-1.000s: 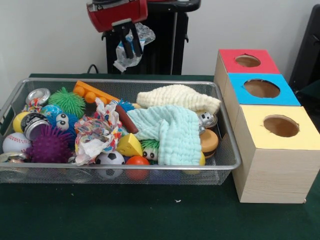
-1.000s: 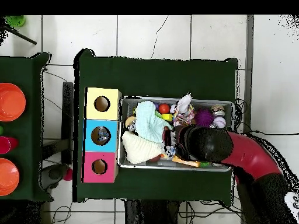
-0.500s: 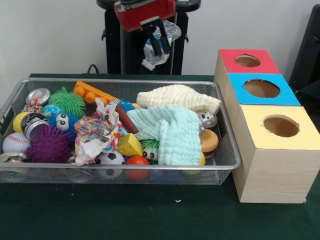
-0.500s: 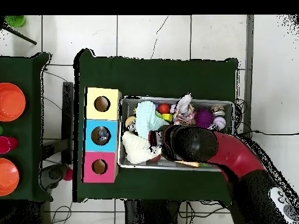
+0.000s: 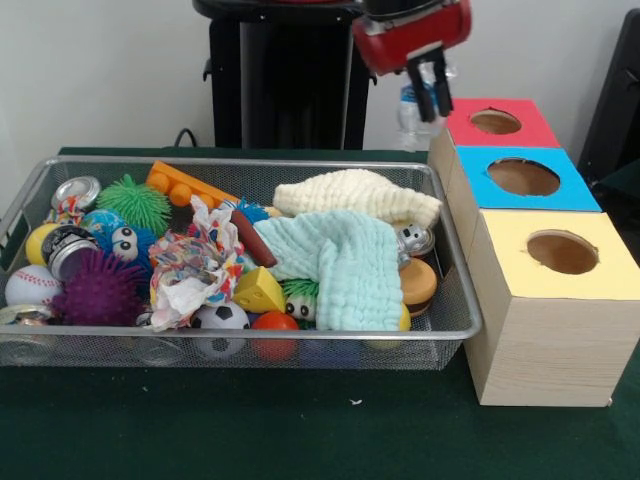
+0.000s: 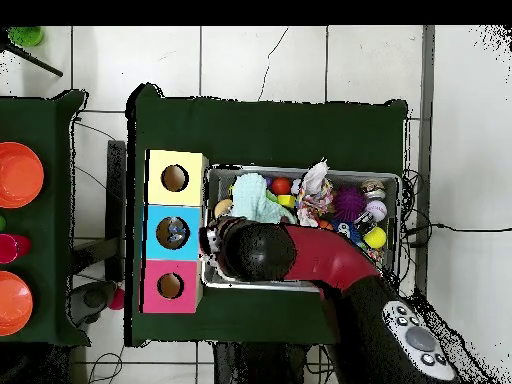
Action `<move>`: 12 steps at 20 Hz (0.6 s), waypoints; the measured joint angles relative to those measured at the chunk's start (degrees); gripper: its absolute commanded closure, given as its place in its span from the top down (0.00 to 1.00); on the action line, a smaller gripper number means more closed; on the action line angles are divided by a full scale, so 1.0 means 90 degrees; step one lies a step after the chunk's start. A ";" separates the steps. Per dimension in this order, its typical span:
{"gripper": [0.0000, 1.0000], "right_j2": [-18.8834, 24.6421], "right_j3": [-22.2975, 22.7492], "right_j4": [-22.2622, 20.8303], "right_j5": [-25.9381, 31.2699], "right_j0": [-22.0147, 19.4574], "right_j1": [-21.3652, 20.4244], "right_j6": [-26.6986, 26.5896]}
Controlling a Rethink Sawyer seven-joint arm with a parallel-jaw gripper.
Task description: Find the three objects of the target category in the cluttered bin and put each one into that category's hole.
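My gripper (image 5: 434, 110) hangs high at the back, just left of the red-topped box (image 5: 497, 122), and is shut on a crumpled clear plastic piece (image 5: 407, 108) that dangles beside its fingers. Past the red box come the blue-topped box (image 5: 523, 177) and the yellow-topped box (image 5: 560, 252), each with a round hole. The wire bin (image 5: 240, 162) holds mixed clutter: crushed cans (image 5: 76, 190), balls and cloths. From above, the arm's head (image 6: 255, 250) covers the bin's end (image 6: 300, 170) beside the blue box (image 6: 172, 232), hiding the gripper.
A cream cloth (image 5: 355, 195) and a mint cloth (image 5: 340, 255) lie on the bin's right half. A purple spiky ball (image 5: 98, 290), a baseball (image 5: 32, 285) and a soccer ball (image 5: 220, 318) sit at its left and front. Orange bowls (image 6: 18, 173) stand on a side table.
The gripper has carried the plastic piece sideways from over the bin's middle to the bin's box end, beside the red box. The bin's contents look unchanged.
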 measured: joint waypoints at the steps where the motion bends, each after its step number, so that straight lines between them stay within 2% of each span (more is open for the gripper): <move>1: 0.00 -0.0001 0.0022 0.0027 -0.0059 0.0062 -0.0001 0.0000; 7: 0.00 -0.0036 0.0158 0.0445 -0.0522 0.0694 -0.0001 0.0060; 12: 0.00 -0.0153 0.0179 0.0642 -0.0571 0.1029 -0.0001 0.0084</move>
